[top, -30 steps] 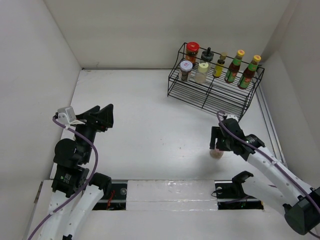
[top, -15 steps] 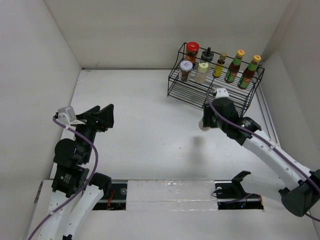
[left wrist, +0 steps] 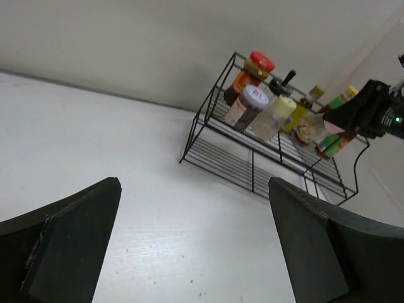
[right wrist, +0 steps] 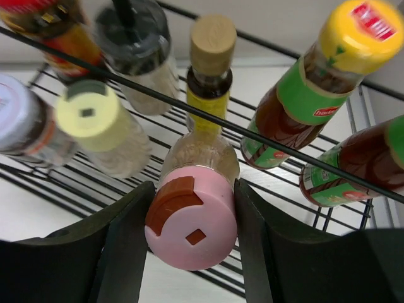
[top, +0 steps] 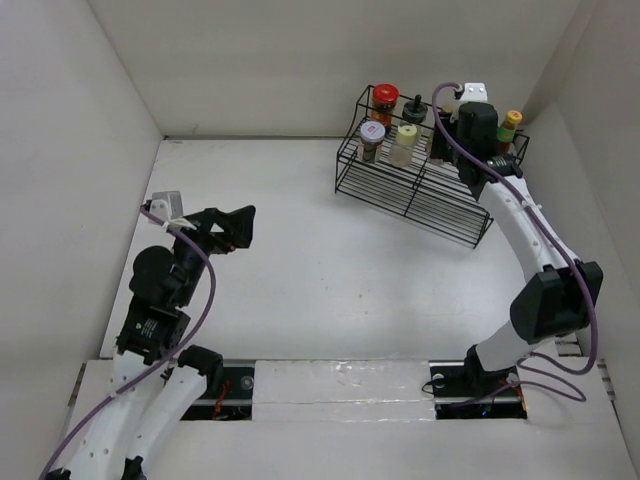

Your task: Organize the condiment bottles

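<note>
Right gripper point(right wrist: 194, 202): clamping the pink-capped bottle point(right wrist: 191, 230) between its fingers.
Pink-capped bottle: hanging over the wire rack point(top: 400, 190), upper right of the top view, just in front of the yellow bottle point(right wrist: 208, 95).
Left gripper point(left wrist: 192, 252): gaping wide, middle left of the top view.

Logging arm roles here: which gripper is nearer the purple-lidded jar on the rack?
Right. The right gripper holds the pink-capped bottle at the rack, close by the purple-lidded jar; the left gripper is open, far across the table.
</note>
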`<action>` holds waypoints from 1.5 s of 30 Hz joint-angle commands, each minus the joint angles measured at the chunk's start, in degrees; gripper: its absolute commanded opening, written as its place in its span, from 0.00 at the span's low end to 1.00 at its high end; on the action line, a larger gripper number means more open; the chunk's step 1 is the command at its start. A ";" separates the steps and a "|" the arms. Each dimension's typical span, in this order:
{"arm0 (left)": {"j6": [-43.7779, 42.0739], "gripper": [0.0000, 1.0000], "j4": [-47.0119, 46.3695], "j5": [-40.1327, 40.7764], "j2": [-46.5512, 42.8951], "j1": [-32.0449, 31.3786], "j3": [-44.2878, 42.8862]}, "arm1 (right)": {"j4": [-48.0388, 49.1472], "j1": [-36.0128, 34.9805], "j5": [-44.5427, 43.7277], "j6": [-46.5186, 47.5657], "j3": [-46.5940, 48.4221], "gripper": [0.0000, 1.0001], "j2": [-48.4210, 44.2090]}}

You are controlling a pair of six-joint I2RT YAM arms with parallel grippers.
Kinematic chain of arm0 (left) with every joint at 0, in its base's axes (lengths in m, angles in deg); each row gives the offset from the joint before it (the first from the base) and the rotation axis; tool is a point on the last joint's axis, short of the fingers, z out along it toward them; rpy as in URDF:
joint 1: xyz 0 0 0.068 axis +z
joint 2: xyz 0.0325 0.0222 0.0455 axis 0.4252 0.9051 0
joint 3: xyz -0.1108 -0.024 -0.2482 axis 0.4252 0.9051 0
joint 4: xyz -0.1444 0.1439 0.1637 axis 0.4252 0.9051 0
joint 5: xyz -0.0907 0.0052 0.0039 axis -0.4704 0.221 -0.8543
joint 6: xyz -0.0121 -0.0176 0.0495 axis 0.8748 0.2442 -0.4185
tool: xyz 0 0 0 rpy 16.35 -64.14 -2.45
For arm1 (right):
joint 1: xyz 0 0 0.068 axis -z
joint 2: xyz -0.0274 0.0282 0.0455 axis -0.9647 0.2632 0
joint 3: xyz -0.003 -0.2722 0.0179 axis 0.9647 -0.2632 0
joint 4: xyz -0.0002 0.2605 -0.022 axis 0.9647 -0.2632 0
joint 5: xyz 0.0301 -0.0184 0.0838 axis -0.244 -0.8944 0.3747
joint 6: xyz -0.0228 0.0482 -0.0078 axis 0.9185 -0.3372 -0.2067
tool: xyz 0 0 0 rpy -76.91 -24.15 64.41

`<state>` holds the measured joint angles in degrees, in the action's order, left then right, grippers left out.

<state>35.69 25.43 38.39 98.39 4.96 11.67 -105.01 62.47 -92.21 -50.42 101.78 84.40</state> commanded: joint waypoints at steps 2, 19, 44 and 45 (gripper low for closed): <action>-1.12 1.00 -0.83 -4.22 3.03 -0.27 -2.38 | -1.16 3.30 6.03 2.91 4.32 0.34 0.83; -1.12 1.00 -0.31 -3.69 3.57 -0.27 -2.90 | -7.23 6.82 13.86 4.06 -0.17 0.45 1.97; -1.12 1.00 0.22 -1.24 2.96 -0.27 -2.90 | 11.04 -3.61 17.72 4.67 -10.25 1.00 -21.83; -1.12 1.00 0.22 -1.23 2.95 -0.27 -2.90 | 12.27 -5.20 18.95 5.28 -14.80 1.00 -25.50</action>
<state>35.19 27.13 36.08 101.82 4.96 11.00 -101.38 61.37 -77.46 -46.40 92.68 65.27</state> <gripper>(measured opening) 0.996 0.989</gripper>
